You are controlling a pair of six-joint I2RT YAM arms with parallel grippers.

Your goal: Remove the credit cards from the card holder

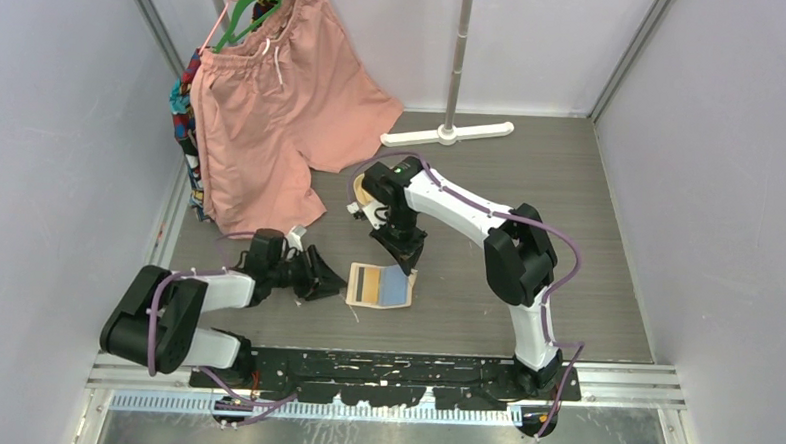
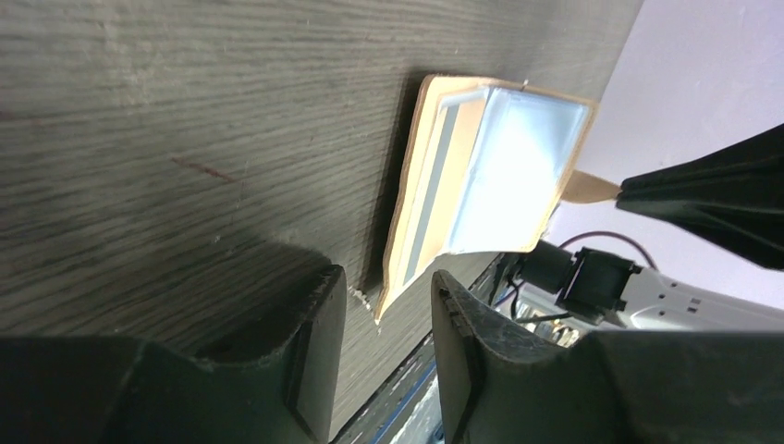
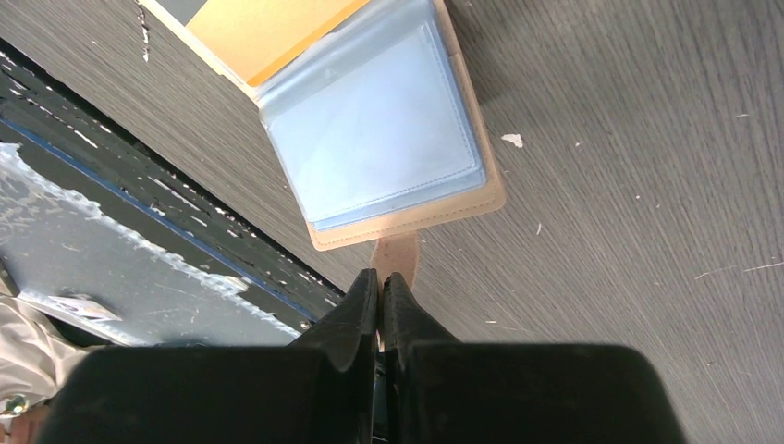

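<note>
Top external: card holder open on desk, centre-near. Right gripper clenched on its tab; left gripper released at left edge. Risk: pinching the holder along with the orange card would likely pull the tab free.

The grey wood-grain table carries an open beige card holder. It is partly raised, inside up, between the two claws, just ahead of the left claw and on the near side of the right claw, whose tips pinch its tab. Pale crumbs dot the boards beside the right claw. Well beyond that claw lies a white stand foot.
</note>
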